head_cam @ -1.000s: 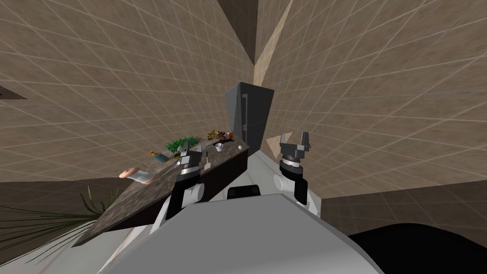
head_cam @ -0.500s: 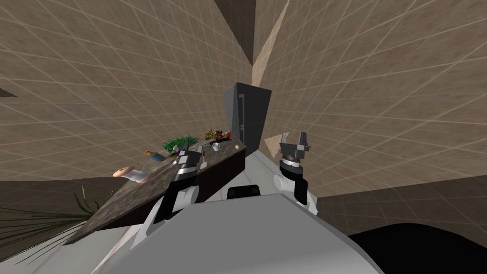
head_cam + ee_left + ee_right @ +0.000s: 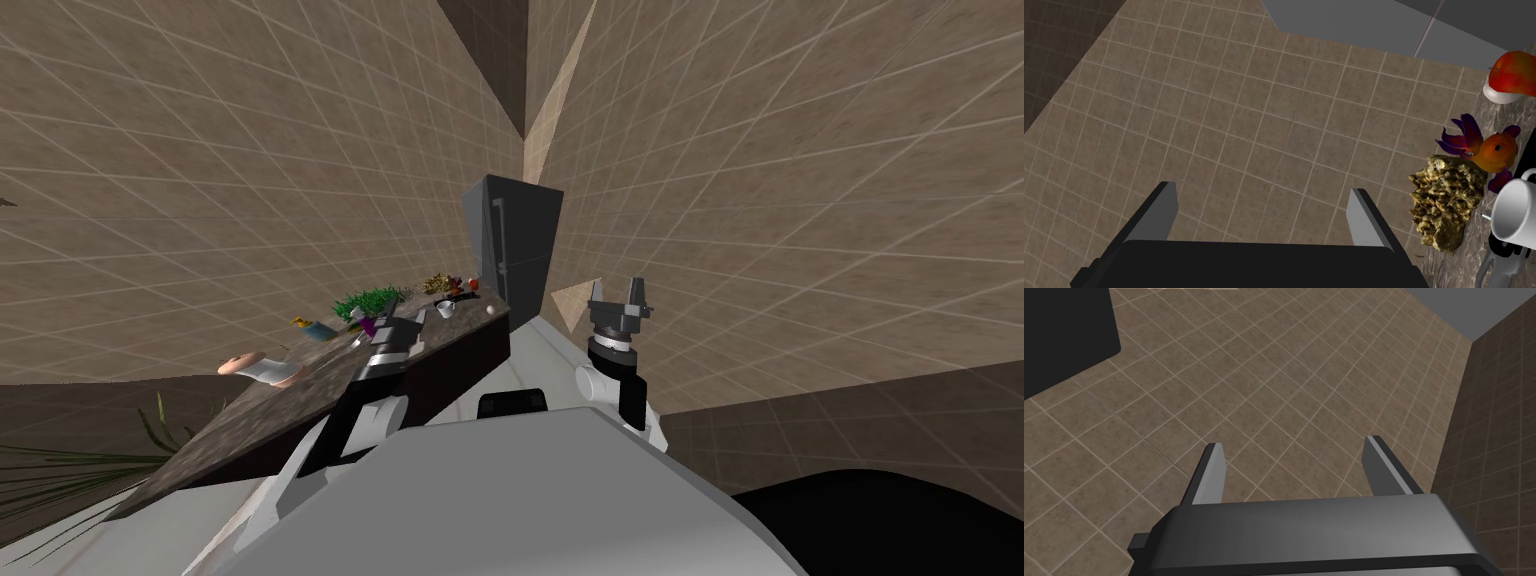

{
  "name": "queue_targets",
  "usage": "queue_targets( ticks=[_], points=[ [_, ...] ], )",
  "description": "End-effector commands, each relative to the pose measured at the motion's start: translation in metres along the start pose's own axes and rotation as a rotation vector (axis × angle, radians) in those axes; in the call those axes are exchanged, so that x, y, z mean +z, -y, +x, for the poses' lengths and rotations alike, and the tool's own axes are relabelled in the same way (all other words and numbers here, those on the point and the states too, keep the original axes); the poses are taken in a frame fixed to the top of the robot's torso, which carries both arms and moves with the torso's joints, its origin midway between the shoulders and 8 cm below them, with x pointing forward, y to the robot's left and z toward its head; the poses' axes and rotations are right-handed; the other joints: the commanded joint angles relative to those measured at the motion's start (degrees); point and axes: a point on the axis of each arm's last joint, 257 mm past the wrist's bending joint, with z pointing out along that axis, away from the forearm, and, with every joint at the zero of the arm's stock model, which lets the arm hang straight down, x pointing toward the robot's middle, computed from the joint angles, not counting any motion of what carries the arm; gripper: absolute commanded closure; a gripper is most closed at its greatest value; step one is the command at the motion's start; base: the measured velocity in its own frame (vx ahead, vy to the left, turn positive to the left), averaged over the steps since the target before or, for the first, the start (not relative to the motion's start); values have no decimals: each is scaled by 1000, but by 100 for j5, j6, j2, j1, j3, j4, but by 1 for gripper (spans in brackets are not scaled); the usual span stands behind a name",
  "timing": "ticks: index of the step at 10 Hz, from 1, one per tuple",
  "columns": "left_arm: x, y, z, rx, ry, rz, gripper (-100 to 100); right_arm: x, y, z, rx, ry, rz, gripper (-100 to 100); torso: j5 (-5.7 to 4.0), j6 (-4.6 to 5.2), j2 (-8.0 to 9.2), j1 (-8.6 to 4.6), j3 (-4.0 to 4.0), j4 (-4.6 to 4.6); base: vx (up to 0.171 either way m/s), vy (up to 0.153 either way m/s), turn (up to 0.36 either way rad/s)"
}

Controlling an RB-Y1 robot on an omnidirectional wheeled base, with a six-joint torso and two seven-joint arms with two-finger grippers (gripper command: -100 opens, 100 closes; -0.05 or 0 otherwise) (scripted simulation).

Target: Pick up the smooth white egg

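The egg (image 3: 490, 309) is a small white oval near the far end of the speckled counter (image 3: 270, 420), close to its front edge. My left gripper (image 3: 398, 322) hovers over the counter short of the egg, with a white cup (image 3: 446, 309) between them. In the left wrist view the left gripper (image 3: 1264, 210) stands open with nothing between its fingers, facing a tiled wall. The white cup (image 3: 1516, 215) lies off to one side of the fingers. My right gripper (image 3: 621, 296) is raised to the right of the counter, open and empty (image 3: 1294, 468).
A dark grey fridge (image 3: 515, 240) stands past the counter's far end. Beside the cup are a brown lumpy object (image 3: 1446, 200), an orange and purple fish figure (image 3: 1494, 150) and a red fruit (image 3: 1516, 75). Greenery (image 3: 370, 298) and other items (image 3: 255, 368) lie nearer to me.
The whole head view has drifted left and slightly up, so I have moved. My left arm has stretched a little further along the counter. The right arm is unchanged.
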Motion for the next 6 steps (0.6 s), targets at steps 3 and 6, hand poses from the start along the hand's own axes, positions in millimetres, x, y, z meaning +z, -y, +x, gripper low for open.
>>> queue_targets(
  ticks=[3,6],
  points=[
    [-4,-15,-7,-78,5,-93,-100,0,0,0,0,0,0,0,1,0,-1,6,-1,-1,14,-115,-11],
    [-6,-24,-11,-136,17,-140,-100,0,0,0,0,0,0,0,0,0,-8,3,-5,-2,31,-98,-4]
  ],
)
